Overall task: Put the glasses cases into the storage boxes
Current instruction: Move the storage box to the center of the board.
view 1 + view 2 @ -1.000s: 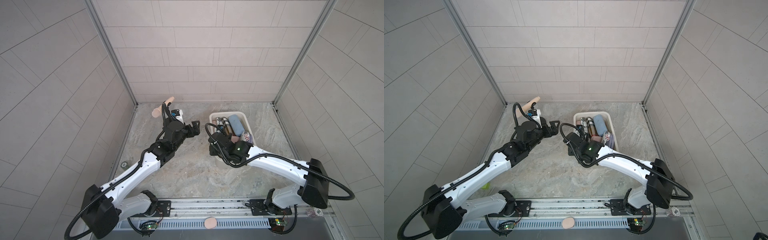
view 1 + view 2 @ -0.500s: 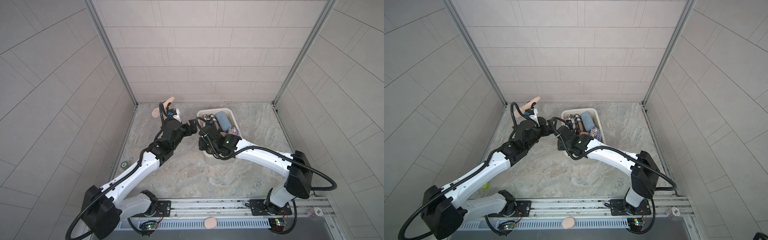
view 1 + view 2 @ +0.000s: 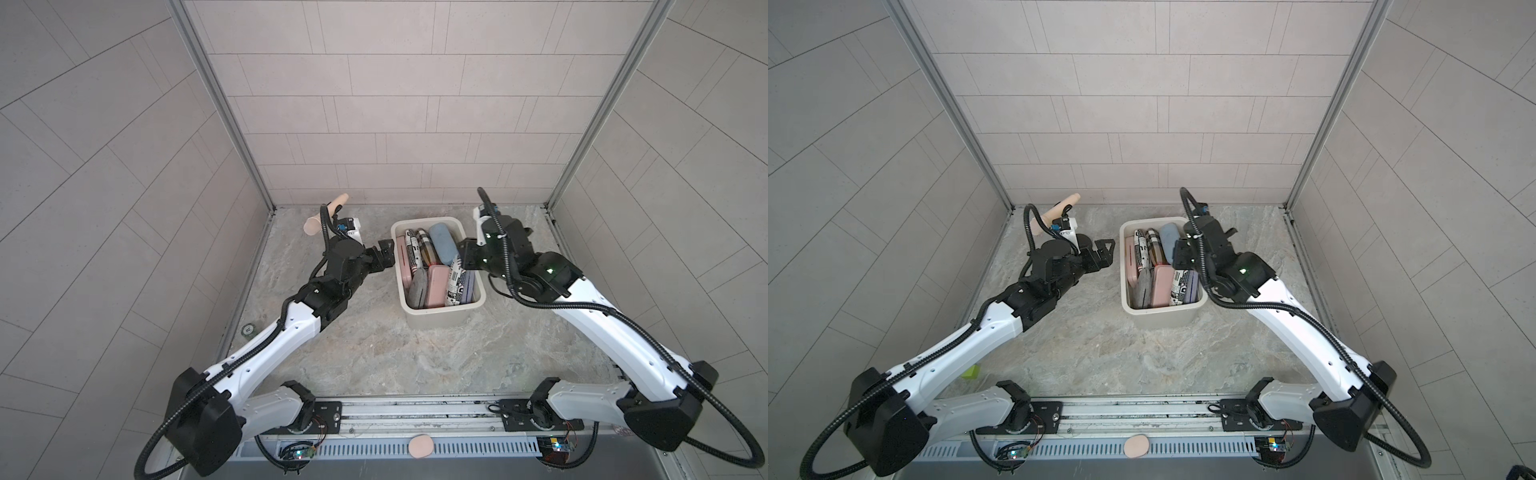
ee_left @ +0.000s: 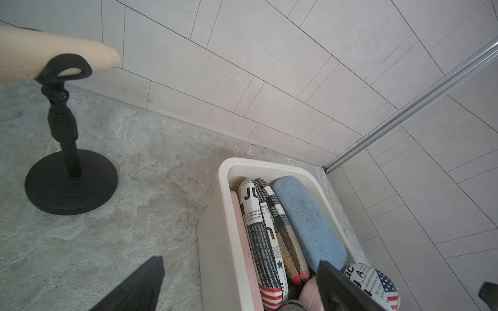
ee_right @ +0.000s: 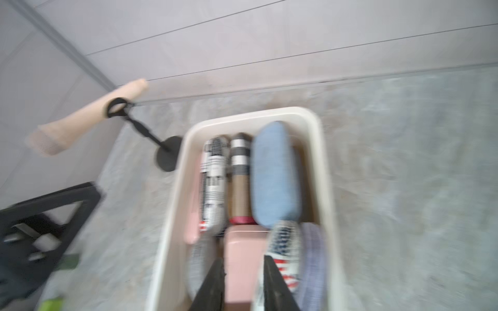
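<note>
**Tub's full, an arm on each side of it**

The tub [image 3: 440,321] sits by the far edge of the table [image 3: 374,357], about midway along it. Every one of the cases [image 3: 420,253] you can see is inside it, packed tight: a blue case [image 4: 307,218], plaid and newsprint ones, and a pink case [image 3: 436,286] nearer the front.

Your left gripper [image 3: 387,255] hangs just beside the tub's left wall, up by its far left corner. Its fingers are spread wide with nothing between them.

Your right gripper [image 5: 244,258] is over the tub's right rim. That wrist view is blurry, but the fingers look only a crack apart. The pink case shows below through the gap and isn't pinched.

The mic [image 3: 326,214] on its black stand is in the far left corner, close behind your left wrist. A pink pad [image 3: 420,446] lies on the front rail [image 3: 365,448]. There's also a small green thing [image 3: 971,371] by the left edge.
</note>
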Available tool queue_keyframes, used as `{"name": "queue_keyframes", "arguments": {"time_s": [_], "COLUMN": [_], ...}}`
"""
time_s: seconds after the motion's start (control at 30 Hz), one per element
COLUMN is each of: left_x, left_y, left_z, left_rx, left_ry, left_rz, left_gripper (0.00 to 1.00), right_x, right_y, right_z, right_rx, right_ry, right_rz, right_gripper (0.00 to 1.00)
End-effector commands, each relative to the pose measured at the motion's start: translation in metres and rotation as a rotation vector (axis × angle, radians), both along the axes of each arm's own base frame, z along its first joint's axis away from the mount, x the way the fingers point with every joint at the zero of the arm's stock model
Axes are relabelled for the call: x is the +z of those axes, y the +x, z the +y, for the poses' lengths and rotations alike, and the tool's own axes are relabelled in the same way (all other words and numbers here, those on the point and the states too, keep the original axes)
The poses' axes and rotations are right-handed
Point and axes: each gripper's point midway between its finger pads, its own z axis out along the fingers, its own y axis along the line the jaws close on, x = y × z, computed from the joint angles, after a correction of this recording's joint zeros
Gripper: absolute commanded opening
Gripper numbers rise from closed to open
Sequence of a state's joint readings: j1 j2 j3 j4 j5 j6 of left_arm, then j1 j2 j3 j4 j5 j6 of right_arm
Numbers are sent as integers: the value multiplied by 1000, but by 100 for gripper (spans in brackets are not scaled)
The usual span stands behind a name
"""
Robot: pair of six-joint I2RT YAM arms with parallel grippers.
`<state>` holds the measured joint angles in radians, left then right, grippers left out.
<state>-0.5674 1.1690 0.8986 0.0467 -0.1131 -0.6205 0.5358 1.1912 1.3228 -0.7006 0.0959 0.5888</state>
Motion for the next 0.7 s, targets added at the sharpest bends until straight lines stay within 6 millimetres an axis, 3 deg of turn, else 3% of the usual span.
{"name": "queue_keyframes", "arguments": {"time_s": [0.0, 0.17, 0.37, 0.5, 0.67], "left_x": [6, 2, -1, -2, -1], "left_y": [4, 5, 6, 6, 6], "left_z": [-1, -4, -5, -6, -6], "left_rx": [5, -4, -7, -10, -13], "left_ry": [-26, -28, -26, -26, -29], "left_rz": [-3, 9, 17, 18, 18], "left_gripper": [96, 96, 96, 96, 96], "right_x": [-44, -79, -109, -120, -122], "right_y": [-30, -52, -54, -52, -52], "right_z": [-29, -26, -24, -24, -8], "right_rx": [51, 131, 133, 113, 106], "right_ry": [-83, -85, -82, -81, -7], "right_rz": [139, 231, 291, 322, 336], "right_gripper": [25, 31, 31, 26, 14]}}
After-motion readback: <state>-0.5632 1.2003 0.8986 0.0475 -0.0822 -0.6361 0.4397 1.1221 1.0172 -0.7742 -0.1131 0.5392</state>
